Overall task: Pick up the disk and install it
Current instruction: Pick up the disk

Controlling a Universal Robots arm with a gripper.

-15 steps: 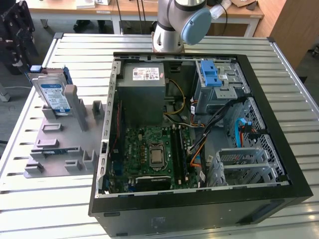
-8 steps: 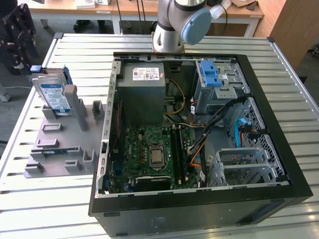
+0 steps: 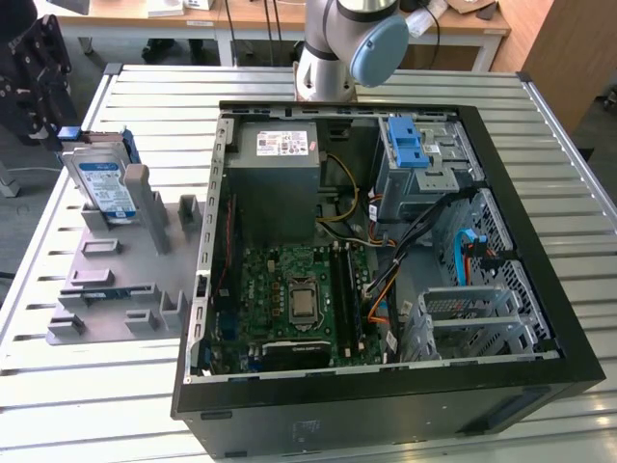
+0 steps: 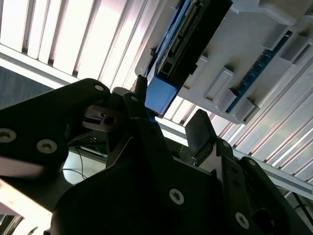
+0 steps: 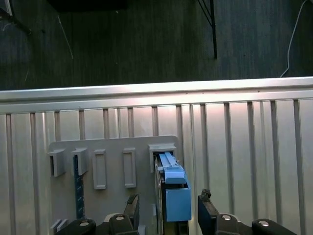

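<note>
1. One tool (image 5: pixel 168 197): fingers (image 5: pixel 206 213) spread wide, gripping nothing. In the exterior view its dark body is partly cut off at the exterior view's left edge.
2. One disk (image 3: pixel 101 183): stands on edge in a slot directly ahead of the tool. Its blue end lines up with the space between the fingers, with a gap on either side in the first wrist view. Whether the tips reach past that end is hard to make out. The slot hides its lower edge.
3. One grey holder (image 3: pixel 116 289): lies on the counter (image 3: pixel 96 405) beneath the tool and carries the disk.
4. One open computer case (image 3: pixel 540 193): well apart from the tool, beyond the holder. Contents:
   - motherboard (image 3: pixel 280 289)
   - grey metal box (image 3: pixel 280 183) with a white sticker
   - grey cage (image 3: pixel 395 183) with a blue latch (image 3: pixel 410 145)
   - loose cables, partly hidden
</note>
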